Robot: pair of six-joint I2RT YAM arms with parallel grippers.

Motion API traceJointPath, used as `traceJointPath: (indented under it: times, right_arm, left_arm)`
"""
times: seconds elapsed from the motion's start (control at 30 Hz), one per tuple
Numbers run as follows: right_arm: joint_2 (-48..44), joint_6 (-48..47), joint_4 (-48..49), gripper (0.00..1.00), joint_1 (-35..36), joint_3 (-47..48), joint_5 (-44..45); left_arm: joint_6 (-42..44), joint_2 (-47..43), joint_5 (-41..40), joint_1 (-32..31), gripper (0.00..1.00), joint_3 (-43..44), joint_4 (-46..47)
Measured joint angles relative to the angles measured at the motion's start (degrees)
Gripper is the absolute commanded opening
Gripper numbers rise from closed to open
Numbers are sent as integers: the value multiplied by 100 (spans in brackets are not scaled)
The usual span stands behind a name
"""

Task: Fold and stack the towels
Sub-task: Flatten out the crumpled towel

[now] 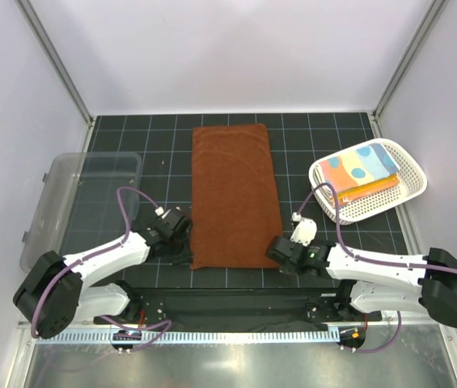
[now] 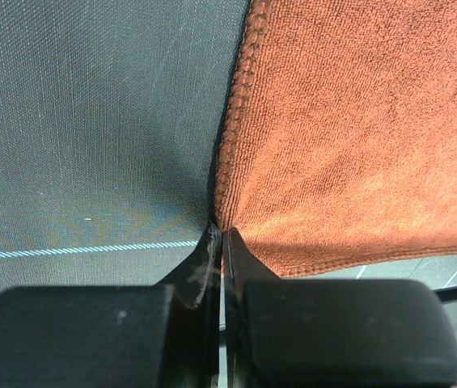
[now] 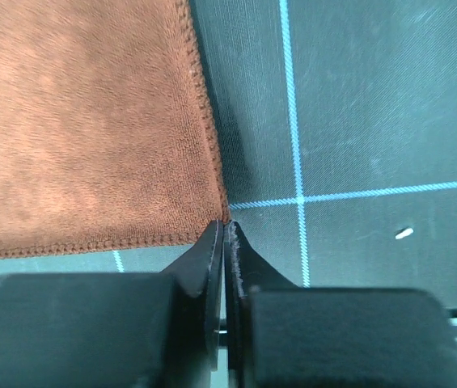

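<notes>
Left claw point(image 1: 184, 252), overhead view: low at the near-left corner of the brown towel point(image 1: 234, 198); right claw point(image 1: 277, 255) likewise at the near-right corner. The towel lies flat as a long strip down the middle of the black mat point(image 1: 147, 137). A few small folded towels point(image 1: 361, 168) sit in the white basket point(image 1: 410, 190) to the right, and a clear bin point(image 1: 90, 174) stands to the left. Left wrist view: left claw point(image 2: 218, 234) closed, tips at the corner of the brown towel point(image 2: 357, 137). Right wrist view: right claw point(image 3: 224, 226) closed, tips at the very corner of the brown towel point(image 3: 82, 137), seemingly nipping it. Step in hand, as I judge it: claws at the corners, next fold not yet begun. The next move calls for opening both claws and moving them toward the far edge, leaving the towel flat.
</notes>
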Motion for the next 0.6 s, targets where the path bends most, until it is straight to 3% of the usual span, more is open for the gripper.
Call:
traceJointPath:
  times: [0.07,0.1,0.13,0.27,0.37,0.5,0.6]
  right_arm:
    - [96,81,125,18,-2,-79,-118]
    - [160,122,179,32,-2,-96,-173]
    - [219,181,227,36,-2,-107,-225]
    - [223,249,170,39,-2,-92,-319]
    - [-55,247,-225,56,-4,92,-302]
    - [-555,-496,-398,58,-319,855,-280]
    - [-450,-1746,197,57,-1394,1709,-568]
  left_arm:
    - [4,2,4,-2,14,0,-2]
    - [15,2,9,-7,18,0,-4]
    - [11,-2,26,-7,23,4,-9]
    - [28,-72,118,-24,45,122,-319]
    - [105,-232,66,-33,57,546,-1010]
    - [664,-129,-267,105,59,2223,-1738]
    - [1316,494,-640,481,57,4009,-1751]
